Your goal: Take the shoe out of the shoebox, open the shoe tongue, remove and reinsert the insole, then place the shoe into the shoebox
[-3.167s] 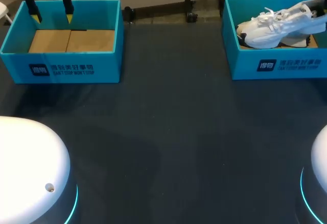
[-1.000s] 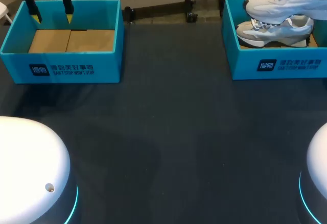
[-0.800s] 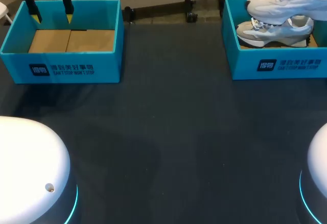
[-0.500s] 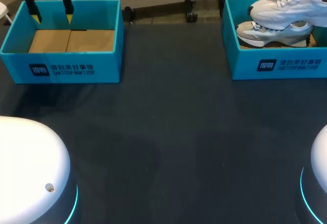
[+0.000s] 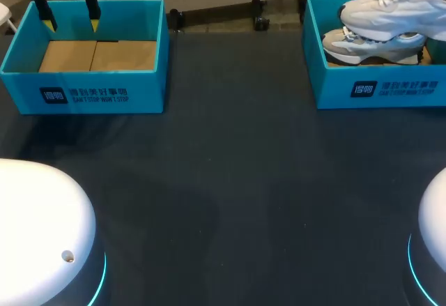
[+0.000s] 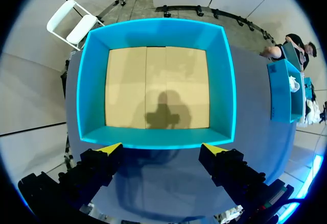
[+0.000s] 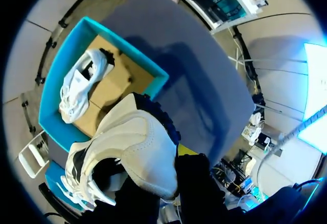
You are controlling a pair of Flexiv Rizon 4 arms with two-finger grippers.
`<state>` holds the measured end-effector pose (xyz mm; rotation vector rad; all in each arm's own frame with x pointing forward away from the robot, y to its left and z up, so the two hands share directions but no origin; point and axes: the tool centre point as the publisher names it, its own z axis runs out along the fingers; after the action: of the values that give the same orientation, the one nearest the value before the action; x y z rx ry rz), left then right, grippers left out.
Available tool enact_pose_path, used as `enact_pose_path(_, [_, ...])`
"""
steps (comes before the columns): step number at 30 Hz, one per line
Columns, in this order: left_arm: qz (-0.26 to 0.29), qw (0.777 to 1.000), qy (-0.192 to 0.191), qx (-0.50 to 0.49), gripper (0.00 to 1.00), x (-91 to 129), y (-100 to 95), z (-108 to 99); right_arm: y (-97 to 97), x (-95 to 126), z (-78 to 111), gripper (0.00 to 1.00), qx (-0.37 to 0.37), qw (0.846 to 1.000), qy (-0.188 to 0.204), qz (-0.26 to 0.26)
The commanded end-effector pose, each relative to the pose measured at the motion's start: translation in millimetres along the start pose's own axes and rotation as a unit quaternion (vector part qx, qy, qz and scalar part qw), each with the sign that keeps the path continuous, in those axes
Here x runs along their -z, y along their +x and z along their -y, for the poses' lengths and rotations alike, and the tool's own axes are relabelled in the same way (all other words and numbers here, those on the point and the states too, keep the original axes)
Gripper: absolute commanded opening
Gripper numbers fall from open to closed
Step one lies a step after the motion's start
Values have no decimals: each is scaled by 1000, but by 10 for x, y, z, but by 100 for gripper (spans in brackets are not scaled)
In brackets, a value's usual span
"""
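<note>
Dark grey surface [image 5: 230, 180] carries two teal boxes at its far side. The left shoebox [image 5: 83, 93] shows only a bare cardboard floor. The left fingers [image 5: 94, 13] hang over its far wall, spread wide with nothing between them; the wrist view shows both yellow tips [image 6: 110, 150] apart above the box's rim.

The white shoe [image 5: 390, 17] hangs in the air over the right shoebox [image 5: 376, 90], its heel cut off at the head view's edge. Beneath it a second shoe [image 5: 369, 47] lies on the box floor, partly hidden. The right fingers [image 7: 196, 183] show only in the wrist view, clamped on the white shoe's heel [image 7: 133, 147], which covers most of them.
</note>
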<state>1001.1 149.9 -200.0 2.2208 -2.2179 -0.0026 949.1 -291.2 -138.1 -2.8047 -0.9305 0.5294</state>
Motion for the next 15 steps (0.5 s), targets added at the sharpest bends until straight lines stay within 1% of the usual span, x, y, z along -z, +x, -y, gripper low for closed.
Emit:
enact_pose_path(1, [0, 1000, 0, 0, 100, 0, -1, -3, -210, -39, 389, 0, -5, 999, -26, -25])
enact_pose_path(5, [0, 1000, 0, 0, 100, 0, -1, -3, -329, -58, 720, 0, -5, 998, -34, -50])
enact_pose_path(7, [0, 1000, 0, 0, 100, 0, -1, -3, -377, -92, 855, 0, -9, 998, -35, -51])
enact_pose_path(8, [0, 1000, 0, 0, 100, 0, -1, -3, -385, -97, 874, 0, -9, 998, -35, -51])
enact_pose_path(10, [0, 1000, 0, 0, 100, 0, -1, -3, -436, -150, 1048, 0, -12, 998, -33, -55])
enact_pose_path(13, [0, 1000, 0, 0, 100, 0, -1, -3, -450, -193, 1275, 0, -13, 998, -33, -59])
enact_pose_path(15, [0, 1000, 0, 0, 100, 0, -1, -3, -436, -215, 1395, 0, -15, 997, -42, -63])
